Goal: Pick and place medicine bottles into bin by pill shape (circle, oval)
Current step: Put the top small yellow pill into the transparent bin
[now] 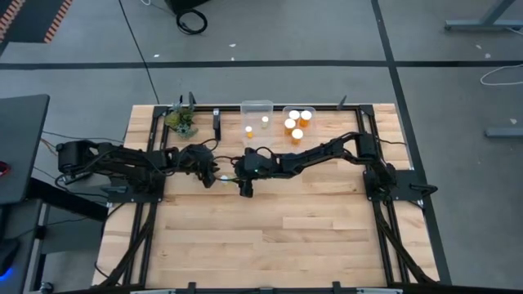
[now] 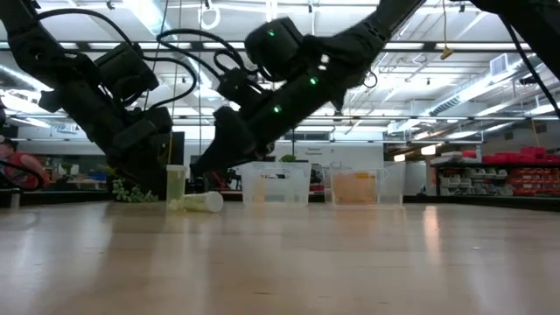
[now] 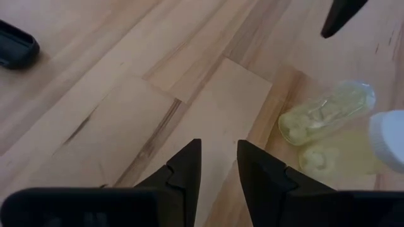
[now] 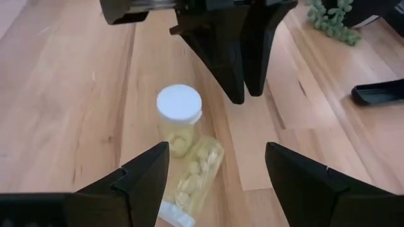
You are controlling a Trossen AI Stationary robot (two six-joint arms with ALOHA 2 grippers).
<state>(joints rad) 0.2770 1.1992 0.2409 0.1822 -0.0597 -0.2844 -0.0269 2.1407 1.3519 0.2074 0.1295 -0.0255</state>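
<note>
Right tool (image 4: 214,173) hangs just above two pale yellow bottles, fingers spread wide either side of them, holding nothing. One bottle (image 4: 178,118) stands upright with its white cap up; the other (image 4: 192,180) lies on its side touching it, cap toward the right arm. That wide spread looks meant to clear the pair on the way down, though with the two touching, a straight close could catch both or knock the upright one over.

Left tool (image 3: 218,170) sits close by on the other side of the same pair, fingers drawn narrow with only a slim gap and nothing between them. In its wrist view the lying bottle (image 3: 325,113) and the capped one (image 3: 353,148) are off to the side, not in line with the fingers, so this arm seems to be waiting or giving way.

From above, both tools meet near the bench (image 1: 310,237) middle. Behind them stand two clear bins: one (image 1: 257,109) holds two bottles, the other (image 1: 288,112) a cluster of orange ones (image 1: 296,124). A green sprig (image 1: 181,121) sits further left, apart from the work. Judging by this, only the yellow pair is left to sort.
</note>
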